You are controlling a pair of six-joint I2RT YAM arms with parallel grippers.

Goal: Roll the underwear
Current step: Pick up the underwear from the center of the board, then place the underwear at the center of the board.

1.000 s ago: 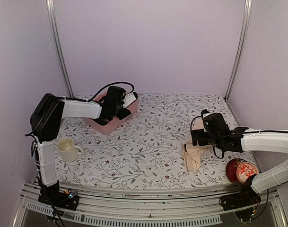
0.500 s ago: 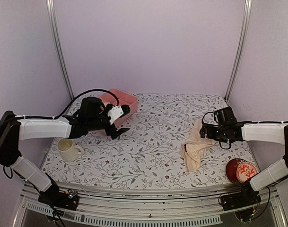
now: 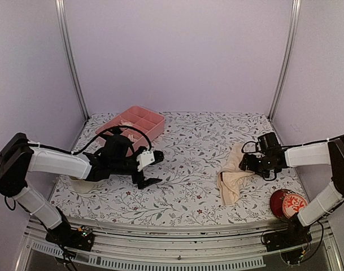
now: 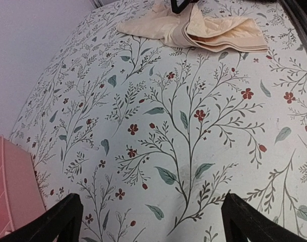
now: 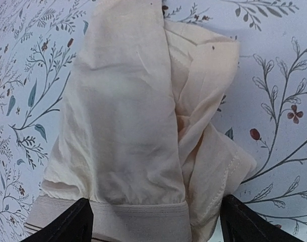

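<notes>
From above: rolling has not begun. The peach underwear lies crumpled at the right, with the right gripper low at its far end. The left gripper is stretched out low, well apart from it.

Left wrist: fingers spread, empty.

Right wrist: jaws stand wide astride the waistband (nothing pinched yet). The next move probably calls for a pinch there, then flattening the fabric.

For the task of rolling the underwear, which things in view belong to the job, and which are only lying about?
Belong to the job:
- peach-beige underwear, lying crumpled
- right gripper, open, at the garment
- left gripper, open, holding nothing

Only lying about:
- pink compartment tray
- cream mug, partly hidden
- red patterned round object
</notes>
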